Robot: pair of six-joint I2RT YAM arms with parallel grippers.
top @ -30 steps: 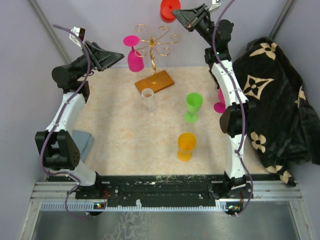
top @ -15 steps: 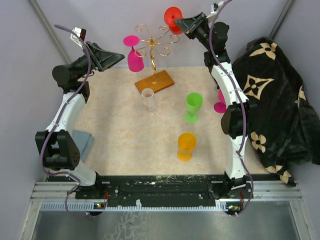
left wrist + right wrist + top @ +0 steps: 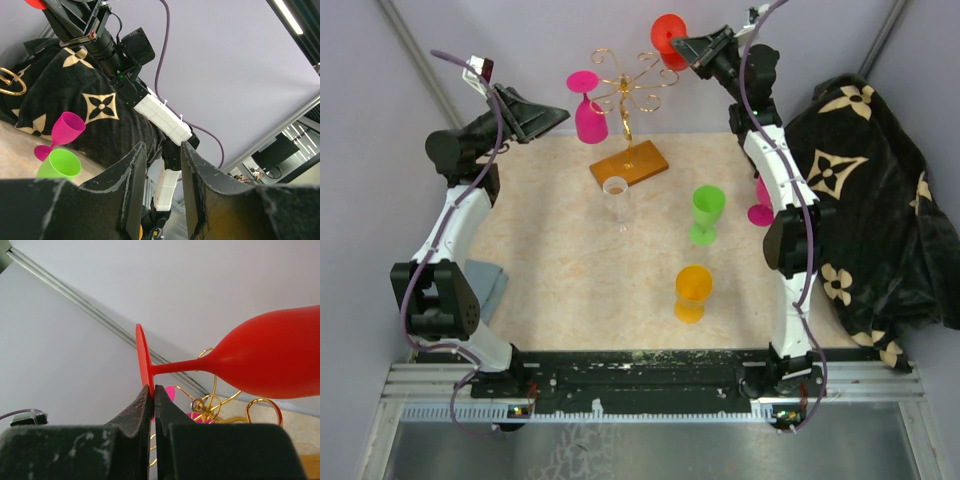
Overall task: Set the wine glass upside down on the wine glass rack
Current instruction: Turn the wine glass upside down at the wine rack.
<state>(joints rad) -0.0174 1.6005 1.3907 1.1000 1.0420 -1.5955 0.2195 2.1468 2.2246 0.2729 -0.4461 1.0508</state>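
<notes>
Wine glass (image 3: pixel 667 40), red: it hung in the air over the counter's (image 3: pixel 550 260) far edge, just right of the rack's (image 3: pixel 630 85) gold curls. The right jaws pinched the thin rim of its flat foot, with the stem crosswise to them. The left jaws were spread with nothing between them, near a pink glass (image 3: pixel 588 108) at the rack's left side. The wine glass looked light, stiff and smooth, and seemed likely to pivot in so narrow a pinch. The stem seemed the surer hold.

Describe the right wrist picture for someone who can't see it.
The right claw pinches the foot of a red glass, held sideways with its bowl to the right. Gold rack curls show behind it, against a pale wall.
</notes>
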